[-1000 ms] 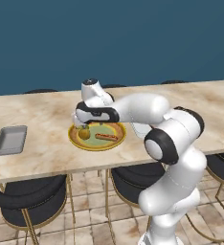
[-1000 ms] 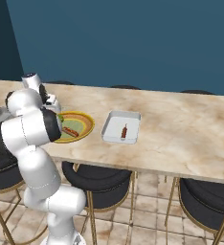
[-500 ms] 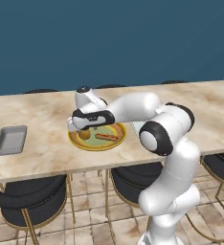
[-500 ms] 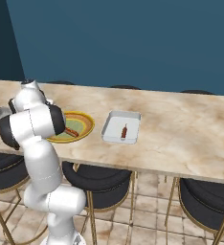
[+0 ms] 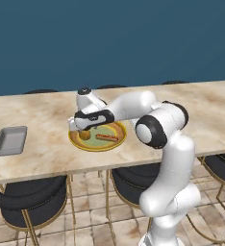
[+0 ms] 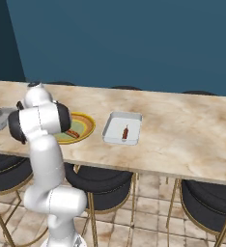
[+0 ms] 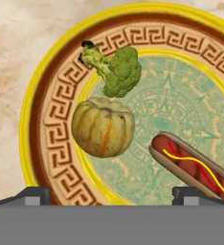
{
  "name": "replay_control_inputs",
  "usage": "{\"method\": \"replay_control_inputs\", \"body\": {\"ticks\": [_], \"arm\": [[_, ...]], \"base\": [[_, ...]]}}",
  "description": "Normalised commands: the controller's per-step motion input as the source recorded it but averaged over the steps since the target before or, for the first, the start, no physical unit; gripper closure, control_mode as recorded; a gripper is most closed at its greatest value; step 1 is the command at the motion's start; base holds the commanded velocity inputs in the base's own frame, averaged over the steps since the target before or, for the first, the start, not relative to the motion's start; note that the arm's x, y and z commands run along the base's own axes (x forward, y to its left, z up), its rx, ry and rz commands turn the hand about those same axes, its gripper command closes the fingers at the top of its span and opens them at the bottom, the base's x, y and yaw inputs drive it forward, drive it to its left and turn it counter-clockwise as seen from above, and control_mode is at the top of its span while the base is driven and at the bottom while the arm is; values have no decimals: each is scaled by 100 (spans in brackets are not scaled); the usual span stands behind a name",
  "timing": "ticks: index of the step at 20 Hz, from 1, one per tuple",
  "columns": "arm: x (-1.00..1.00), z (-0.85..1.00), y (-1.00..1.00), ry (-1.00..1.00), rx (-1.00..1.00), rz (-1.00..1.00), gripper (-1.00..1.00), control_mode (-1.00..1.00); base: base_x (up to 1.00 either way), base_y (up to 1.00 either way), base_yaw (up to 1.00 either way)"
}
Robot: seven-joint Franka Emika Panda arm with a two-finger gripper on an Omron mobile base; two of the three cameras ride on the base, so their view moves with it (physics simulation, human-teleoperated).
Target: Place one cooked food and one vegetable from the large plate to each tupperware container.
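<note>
Swinging leftward, the end effector (image 7: 109,195) is hovering wide open over the plate (image 5: 97,142) holding squash (image 7: 103,126), broccoli (image 7: 115,70) and hotdog (image 7: 193,166); one tray (image 6: 122,128) is holding a sausage (image 6: 125,132), the other (image 5: 10,141) awaiting food.

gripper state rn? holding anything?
Gripper: open, holding nothing; fingertips spread wide above the plate, with squash, broccoli and hot dog lying on it.

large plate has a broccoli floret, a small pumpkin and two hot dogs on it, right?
Not quite: the hand view shows just one hot dog on the large plate, beside the broccoli floret and the small pumpkin.
</note>
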Motion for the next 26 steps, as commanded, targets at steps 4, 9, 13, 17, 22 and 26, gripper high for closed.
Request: {"method": "replay_control_inputs", "body": {"ticks": [4,9,13,17,22,26], "arm": [[32,-7,4,0,0,0,-100,-100],[13,-19,0,0,0,0,-100,-100],[0,-18,3,1,0,0,-100,-100],[0,-23,0,1,0,0,-100,-100],[2,-32,0,0,-2,0,-100,-100],[18,-9,6,0,0,0,-100,-100]], "base": [[0,0,0],[0,0,0],[0,0,0],[0,0,0],[0,0,0],[0,0,0]]}}
